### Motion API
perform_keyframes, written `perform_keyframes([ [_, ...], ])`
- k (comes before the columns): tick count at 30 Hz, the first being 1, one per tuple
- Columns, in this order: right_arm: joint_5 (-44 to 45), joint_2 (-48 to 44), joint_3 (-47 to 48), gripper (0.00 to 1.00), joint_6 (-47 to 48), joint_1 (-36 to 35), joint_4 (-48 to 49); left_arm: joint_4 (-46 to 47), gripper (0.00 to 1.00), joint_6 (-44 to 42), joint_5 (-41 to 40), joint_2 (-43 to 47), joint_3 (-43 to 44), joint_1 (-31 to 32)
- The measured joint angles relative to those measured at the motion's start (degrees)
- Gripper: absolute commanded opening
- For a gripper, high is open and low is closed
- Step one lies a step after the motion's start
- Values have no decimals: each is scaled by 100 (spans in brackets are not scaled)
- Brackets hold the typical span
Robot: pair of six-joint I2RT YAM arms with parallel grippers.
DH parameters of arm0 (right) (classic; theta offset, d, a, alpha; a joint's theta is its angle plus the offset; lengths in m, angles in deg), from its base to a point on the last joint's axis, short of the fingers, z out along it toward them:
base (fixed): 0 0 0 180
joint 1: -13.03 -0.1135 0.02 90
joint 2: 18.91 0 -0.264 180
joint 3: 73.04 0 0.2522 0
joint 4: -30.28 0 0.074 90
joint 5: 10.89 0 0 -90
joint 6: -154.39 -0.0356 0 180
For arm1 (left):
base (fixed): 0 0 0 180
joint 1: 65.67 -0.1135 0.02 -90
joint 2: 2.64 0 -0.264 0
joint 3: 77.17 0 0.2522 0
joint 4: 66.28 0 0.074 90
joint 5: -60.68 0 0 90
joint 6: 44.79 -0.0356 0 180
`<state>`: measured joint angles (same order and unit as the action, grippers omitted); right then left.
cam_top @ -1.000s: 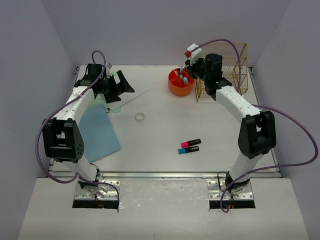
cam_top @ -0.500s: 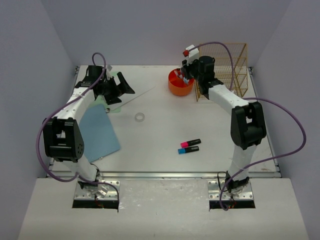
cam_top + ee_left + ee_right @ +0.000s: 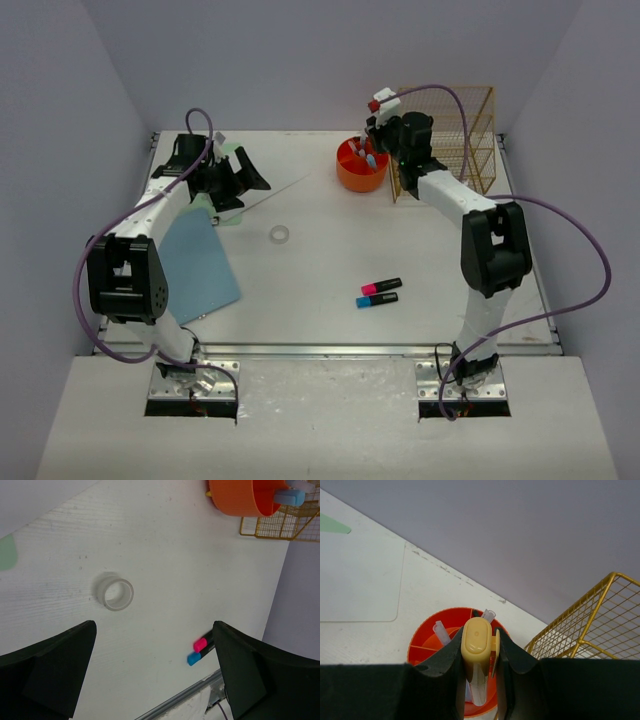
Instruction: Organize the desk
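On the white desk (image 3: pixel 320 265), my right gripper (image 3: pixel 371 141) hangs over the orange pen holder (image 3: pixel 361 166) at the back. In the right wrist view this gripper (image 3: pixel 479 638) is shut on a yellow highlighter (image 3: pixel 477 647), cap end toward the camera, directly above the holder (image 3: pixel 422 645), which has several pens in it. My left gripper (image 3: pixel 246 170) is at the back left, open and holding nothing (image 3: pixel 154 630). A pink highlighter (image 3: pixel 381 286) and a blue highlighter (image 3: pixel 376 299) lie side by side toward the front, right of centre. A clear tape ring (image 3: pixel 280 234) lies in the middle.
A gold wire rack (image 3: pixel 452 140) stands right of the holder, close to my right forearm. A blue folder (image 3: pixel 198 265) lies along the left side under my left arm, with a pale green sheet (image 3: pixel 228 214) by it. A metal rail (image 3: pixel 330 349) runs along the front edge.
My right arm has folded in and carried the yellow highlighter a little left, over the orange holder, then held there. The left arm has stayed put.
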<state>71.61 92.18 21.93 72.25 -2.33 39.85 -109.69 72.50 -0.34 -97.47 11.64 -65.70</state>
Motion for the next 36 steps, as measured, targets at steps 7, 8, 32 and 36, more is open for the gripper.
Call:
perform_keyframes([
  [7, 33, 353, 0, 0, -37, 28, 142, 16, 100, 0, -1, 0, -12, 0],
  [8, 45, 405, 0, 0, -48, 31, 140, 19, 100, 0, -1, 0, -12, 0],
  [32, -25, 577, 126, 52, -193, 175, 110, 160, 100, 4, -4, 13, -174, 0],
  [36, -544, 329, 161, 47, -124, 176, -356, 160, 100, 2, -15, 52, -289, 0],
])
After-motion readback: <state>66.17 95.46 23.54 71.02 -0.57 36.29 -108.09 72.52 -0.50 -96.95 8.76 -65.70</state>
